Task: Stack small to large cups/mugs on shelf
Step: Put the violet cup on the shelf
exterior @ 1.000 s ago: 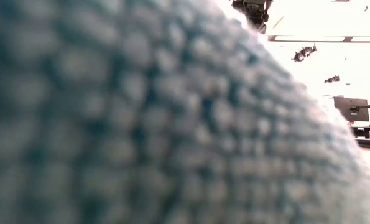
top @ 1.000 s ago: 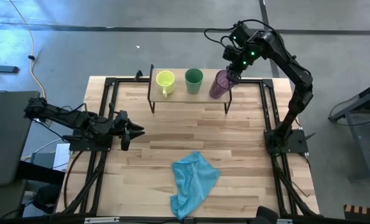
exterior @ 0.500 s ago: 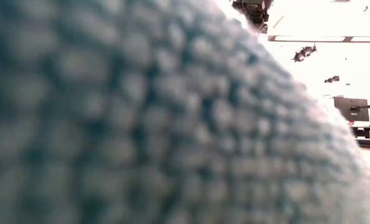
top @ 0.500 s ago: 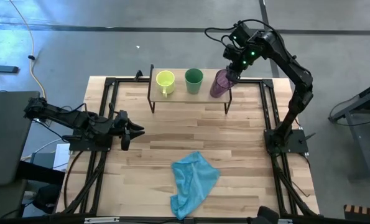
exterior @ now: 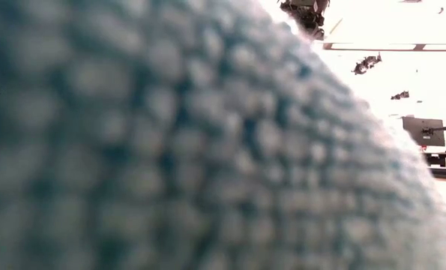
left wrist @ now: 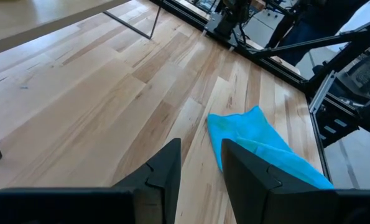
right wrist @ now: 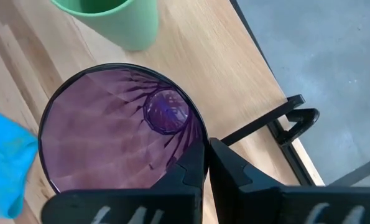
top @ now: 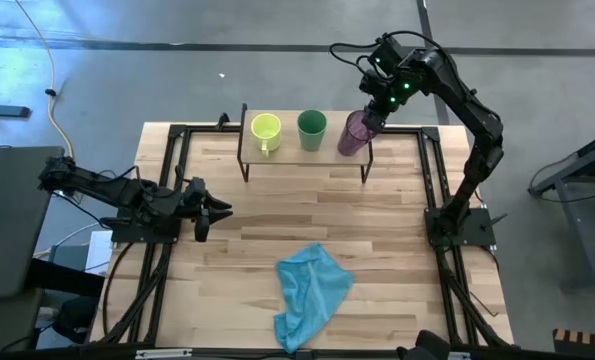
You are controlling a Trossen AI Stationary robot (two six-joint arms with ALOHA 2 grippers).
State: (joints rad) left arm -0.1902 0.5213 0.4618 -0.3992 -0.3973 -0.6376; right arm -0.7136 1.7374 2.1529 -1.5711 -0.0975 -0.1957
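Your right gripper [top: 370,112] reaches over the far right end of the shelf [top: 285,152], its two dark fingers [right wrist: 191,174] pinched nearly together on the rim of the translucent purple cup [top: 353,134]. In the right wrist view one finger sits inside the purple cup's [right wrist: 122,134] wall and the other outside it, with the cup's ribbed base visible down the middle. The cup stands at the right end of the light wooden shelf top [right wrist: 219,74], just beside the green cup [top: 312,129]. The green cup occupies the middle of the row, and the yellow-green mug [top: 265,131] stands at the left end, handle toward the table's near side. All three rest upright on the shelf, apart from one another.

Your left gripper [top: 209,212] waits low at the table's left side, its fingers [left wrist: 166,171] a narrow gap apart and holding nothing. A light blue cloth [top: 312,292] lies crumpled on the plank tabletop [top: 397,240] near the front edge; its weave fills the low view [exterior: 170,150].
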